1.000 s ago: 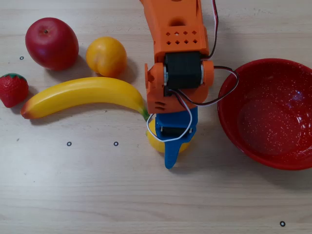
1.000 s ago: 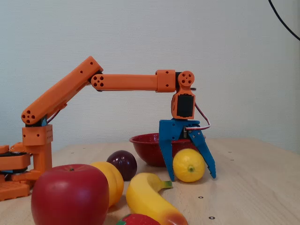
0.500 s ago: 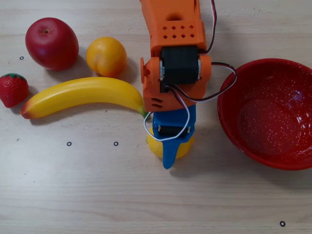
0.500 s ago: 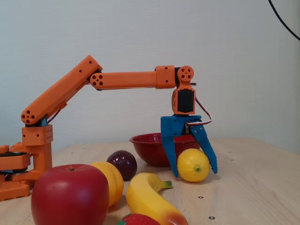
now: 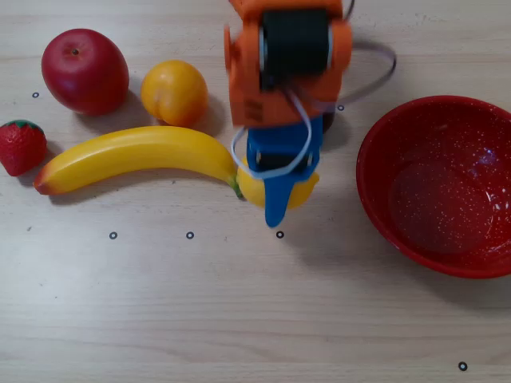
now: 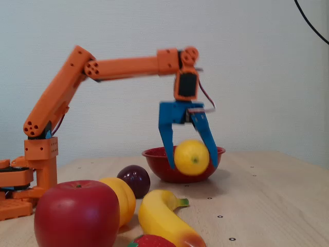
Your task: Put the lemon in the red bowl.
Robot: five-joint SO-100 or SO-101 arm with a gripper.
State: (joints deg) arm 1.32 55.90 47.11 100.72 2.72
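Note:
The lemon (image 6: 191, 158) hangs in the air, clamped between the blue fingers of my gripper (image 6: 192, 165). In the overhead view the lemon (image 5: 297, 191) peeks out yellow on both sides of the blue gripper (image 5: 275, 209), just right of the banana's stem end. The red bowl (image 5: 437, 185), glossy with white speckles inside, sits at the right in the overhead view, a short gap away from the gripper. In the fixed view the red bowl (image 6: 154, 154) stands behind the lifted lemon, partly covered by it.
A banana (image 5: 136, 156) lies left of the gripper, with an orange fruit (image 5: 174, 92), a red apple (image 5: 84, 70) and a strawberry (image 5: 21, 145) further left. A dark plum (image 6: 133, 180) shows fully only in the fixed view. The orange arm base (image 6: 31, 175) stands at the left there.
The gripper has risen off the table with the lemon in it and pulled back toward the arm's base. The other fruit and the bowl have not moved.

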